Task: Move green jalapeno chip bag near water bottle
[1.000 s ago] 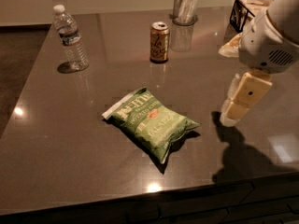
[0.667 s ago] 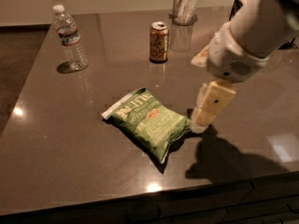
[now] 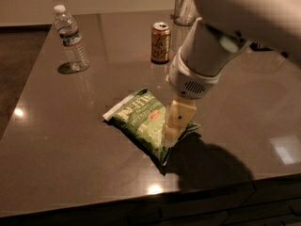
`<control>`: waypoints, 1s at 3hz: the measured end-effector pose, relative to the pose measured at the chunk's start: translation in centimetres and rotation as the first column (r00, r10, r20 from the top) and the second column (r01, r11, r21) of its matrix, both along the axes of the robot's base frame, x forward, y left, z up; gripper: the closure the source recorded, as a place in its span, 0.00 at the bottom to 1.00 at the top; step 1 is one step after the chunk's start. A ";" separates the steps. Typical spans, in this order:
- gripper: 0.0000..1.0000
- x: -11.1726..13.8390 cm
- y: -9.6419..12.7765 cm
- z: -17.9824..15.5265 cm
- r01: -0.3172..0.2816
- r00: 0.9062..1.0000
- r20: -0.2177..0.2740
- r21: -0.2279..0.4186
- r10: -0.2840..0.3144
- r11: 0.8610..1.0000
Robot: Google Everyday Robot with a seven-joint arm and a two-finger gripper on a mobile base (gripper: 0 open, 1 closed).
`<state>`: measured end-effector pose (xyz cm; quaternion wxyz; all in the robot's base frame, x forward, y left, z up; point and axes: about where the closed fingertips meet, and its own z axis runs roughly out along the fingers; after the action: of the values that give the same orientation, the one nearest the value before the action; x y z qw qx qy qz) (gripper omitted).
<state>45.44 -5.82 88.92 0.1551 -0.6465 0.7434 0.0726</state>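
The green jalapeno chip bag lies flat on the dark table, near its middle front, with its pale top edge pointing to the far left. The water bottle stands upright at the table's far left, well apart from the bag. My gripper hangs from the large white arm and points down onto the right part of the bag, touching it or just above it. The arm hides the bag's right edge.
A gold-brown drink can stands at the back middle, behind the bag. A clear cup stands further back, partly hidden by the arm. The table's front edge runs just below the bag. Dark floor lies to the left.
My arm has swung left from the table's right side, and the gripper now stands over the right part of the bag. The bag, bottle and can have not moved.
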 end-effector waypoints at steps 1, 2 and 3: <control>0.00 -0.4 1.0 -2.4 0.003 1.000 -0.011 -0.066 -0.004 0.998; 0.18 -0.6 1.0 -4.0 0.039 0.999 -0.024 -0.118 -0.042 0.992; 0.41 -0.6 1.1 -3.9 0.077 0.996 -0.043 -0.139 -0.084 0.987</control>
<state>44.81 -4.77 84.97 0.0948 -0.6233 0.7756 0.0308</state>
